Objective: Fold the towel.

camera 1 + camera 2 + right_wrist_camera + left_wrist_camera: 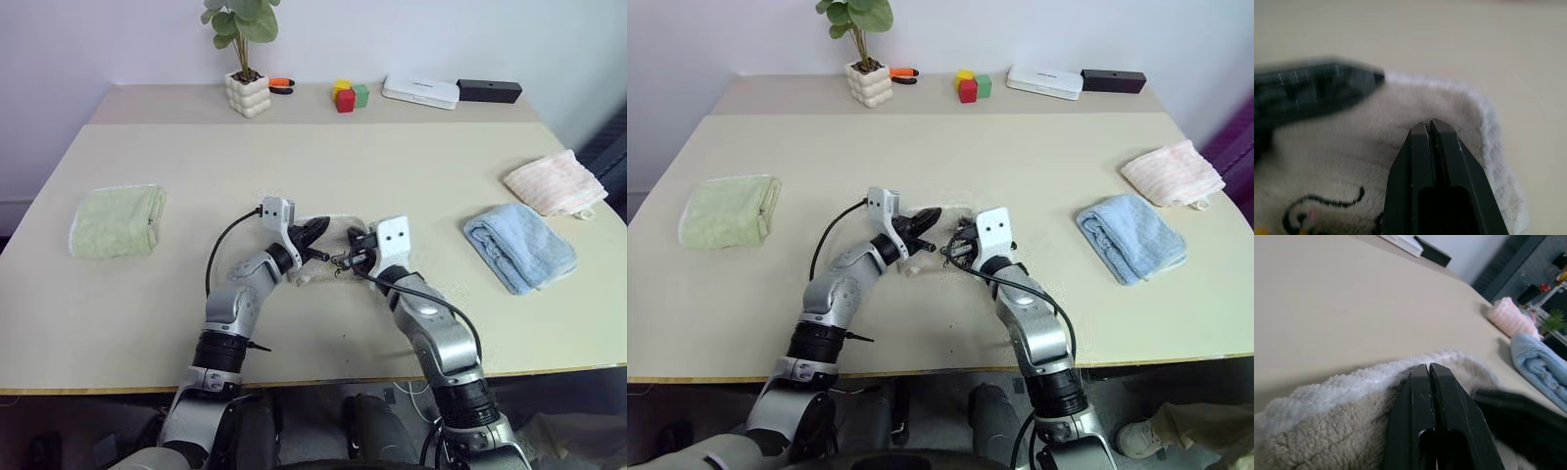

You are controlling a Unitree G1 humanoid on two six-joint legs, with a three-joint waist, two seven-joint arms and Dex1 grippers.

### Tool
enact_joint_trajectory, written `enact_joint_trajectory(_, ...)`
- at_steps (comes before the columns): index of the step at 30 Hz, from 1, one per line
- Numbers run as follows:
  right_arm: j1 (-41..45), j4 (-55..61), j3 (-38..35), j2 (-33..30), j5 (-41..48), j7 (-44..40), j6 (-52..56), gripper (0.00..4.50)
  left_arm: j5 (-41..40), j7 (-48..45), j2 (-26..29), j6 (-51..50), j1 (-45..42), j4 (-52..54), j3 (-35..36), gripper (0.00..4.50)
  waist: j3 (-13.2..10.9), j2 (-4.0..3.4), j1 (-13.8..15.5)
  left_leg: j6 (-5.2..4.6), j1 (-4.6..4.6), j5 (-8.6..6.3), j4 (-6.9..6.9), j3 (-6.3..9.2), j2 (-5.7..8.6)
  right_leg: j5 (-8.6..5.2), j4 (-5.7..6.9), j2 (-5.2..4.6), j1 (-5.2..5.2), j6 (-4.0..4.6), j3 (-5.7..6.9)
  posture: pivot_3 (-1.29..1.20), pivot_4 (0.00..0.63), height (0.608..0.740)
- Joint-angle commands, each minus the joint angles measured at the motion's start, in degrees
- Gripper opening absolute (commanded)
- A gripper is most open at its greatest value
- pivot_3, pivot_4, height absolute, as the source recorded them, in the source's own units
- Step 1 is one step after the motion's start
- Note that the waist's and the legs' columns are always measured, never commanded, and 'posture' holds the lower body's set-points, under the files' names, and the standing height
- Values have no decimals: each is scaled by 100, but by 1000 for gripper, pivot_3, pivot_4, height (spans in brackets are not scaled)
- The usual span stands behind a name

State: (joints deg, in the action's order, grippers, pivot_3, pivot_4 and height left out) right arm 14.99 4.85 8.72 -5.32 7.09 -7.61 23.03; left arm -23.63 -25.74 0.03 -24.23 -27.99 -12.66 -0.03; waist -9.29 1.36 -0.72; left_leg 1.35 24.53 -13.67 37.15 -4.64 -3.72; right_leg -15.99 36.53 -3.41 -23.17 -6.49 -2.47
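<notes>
Beige towel (323,250) sits mid-table under both arms; left gripper (1428,369) and right gripper (1429,125) are pressed together on top, apparently gripping nothing. Lifting now risks leaving it behind.

lab/test room, probably | plain beige table (323,166) | toy blocks (348,95), potted plant (245,59), bare white wall (441,39)

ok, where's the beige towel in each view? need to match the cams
Left eye view: towel mid-table, mostly behind the two hands.
Right eye view: towel mid-table, between and beyond the hands.
Left wrist view: fleece beside the fingers.
Right wrist view: towel with its dark embroidered mark.
Shared landmark: the blue towel, except in the right wrist view.
</notes>
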Motion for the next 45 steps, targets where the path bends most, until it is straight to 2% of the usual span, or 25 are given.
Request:
enact_joint_trajectory(1,141,-136,-276,74,-48,144,-185,58,179,46,59,126,-89,-15,-34,0,0,0,6,0,0,0,0,1,0,0,0,0,1,0,0,0,150,735)
enact_joint_trajectory(11,30,-220,-561,-25,-261,340,-162,58,-44,243,148,-127,-3,-5,348,0,0,0,-6,0,-2,0,0,1,-1,0,1,0,2,-1,0,0,150,735)
enact_joint_trajectory(19,127,52,-392,166,41,-259,-393,58,-199,-221,315,-207,2,406,192,0,0,-1,-17,0,-2,0,-2,0,-4,1,4,4,-1,-2,0,0,150,735)
enact_joint_trajectory(22,226,68,-674,238,354,-402,-371,0,-459,-540,270,-238,-37,717,186,782,0,0,-3,1,0,0,-1,0,-4,1,4,3,-1,-2,0,0,150,735)
enact_joint_trajectory(25,348,-34,-981,139,508,-421,-401,799,-627,-656,343,-344,-61,867,298,2255,0,0,1,1,0,0,0,-1,-3,1,4,1,1,-2,0,0,150,735)
enact_joint_trajectory(29,505,-312,-1128,-111,293,-283,-487,2729,-732,-848,524,-347,-156,923,383,4257,0,-1,-11,1,-1,0,-1,0,-3,1,4,2,-1,-1,0,0,150,735)
enact_joint_trajectory(30,571,-389,-1246,-161,298,-218,-520,3259,-767,-896,562,-302,-204,898,437,4500,0,-1,-10,1,-1,0,-2,0,-3,1,4,3,-2,-1,0,0,150,735)
enact_joint_trajectory(32,689,-497,-1370,-303,222,-155,-588,4253,-778,-973,665,-270,-261,866,479,4500,-1,-1,-6,1,-1,0,-2,-1,-3,1,5,3,-3,-2,0,0,150,735)
enact_joint_trajectory(33,751,-548,-1418,-385,181,-138,-608,4434,-792,-1025,714,-252,-280,861,498,4500,-1,-2,-6,1,0,0,-1,-1,-3,1,5,3,-3,-2,0,0,150,735)
enact_joint_trajectory(37,962,-400,-1818,-471,833,-382,-109,4434,-1034,-1498,1025,-283,-278,1014,586,4500,-1,-2,-11,1,-1,1,-2,-3,-3,1,5,3,-4,-2,-1,0,150,735)
enact_joint_trajectory(38,1066,-195,-2171,-348,1688,-475,544,4434,-1049,-1796,1246,-170,-241,1084,611,4500,-1,-2,-12,1,-1,1,-3,-3,-4,1,7,4,-5,-2,-1,0,150,735)
enact_joint_trajectory(40,1158,207,-2510,-401,2771,-764,1523,4434,-1173,-2307,1662,-129,-185,1117,721,4500,-4,-4,-38,1,-1,1,-4,-4,-10,1,13,6,-8,-2,-1,0,150,735)
enact_joint_trajectory(43,1234,538,-2845,-634,3816,-807,2595,4434,-1315,-2933,2164,-80,-92,1084,826,4500,-8,-13,-32,1,-1,1,-10,-6,-14,-1,32,7,-20,1,-2,0,150,735)
enact_joint_trajectory(45,1157,799,-2844,-951,4317,-1151,3050,4434,-1384,-3491,2579,18,22,975,955,4500,-9,-13,-18,2,-2,1,-9,-6,-14,-3,36,7,-22,3,-1,0,150,735)
